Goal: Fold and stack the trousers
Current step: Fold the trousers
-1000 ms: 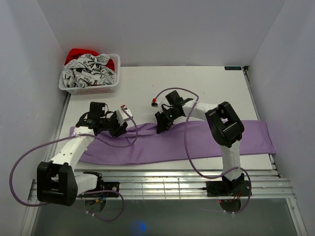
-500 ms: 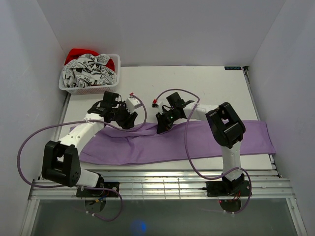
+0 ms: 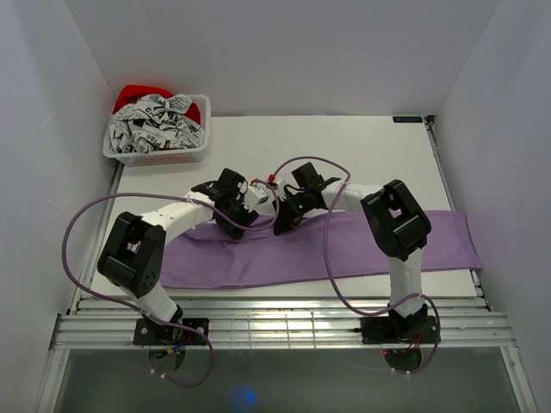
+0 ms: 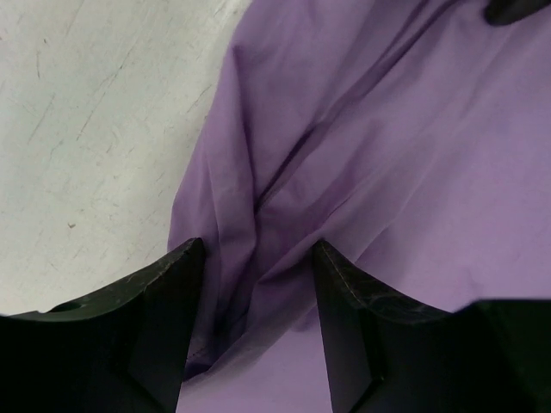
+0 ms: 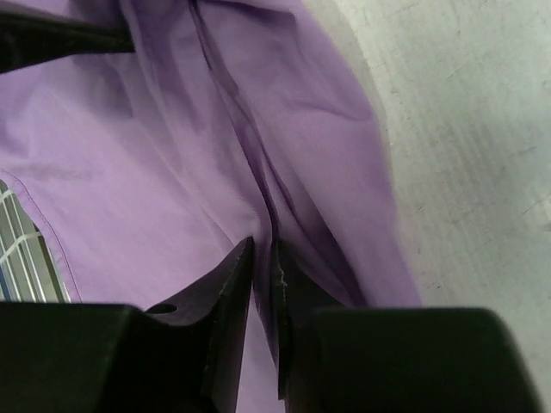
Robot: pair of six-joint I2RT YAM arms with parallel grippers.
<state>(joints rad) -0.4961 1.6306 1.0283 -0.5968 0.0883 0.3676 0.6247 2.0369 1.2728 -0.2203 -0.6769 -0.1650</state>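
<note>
The lilac trousers lie in a long band across the near part of the table, from about the left third to the right edge. My right gripper is at the cloth's back edge near the middle, shut on a raised ridge of cloth. My left gripper is right beside it, to its left, also at the back edge. In the left wrist view its fingers stand wide apart, with a bunched fold of the trousers between them. No waistband shows.
A white basket of printed and red cloth stands at the back left corner. White walls close in the table on three sides. A slatted metal rail runs along the near edge. Purple cables loop around both arms.
My left arm has swung right along the cloth's back edge to meet the right gripper. The trousers' left end is now hidden behind the left arm. The right arm has stayed put.
</note>
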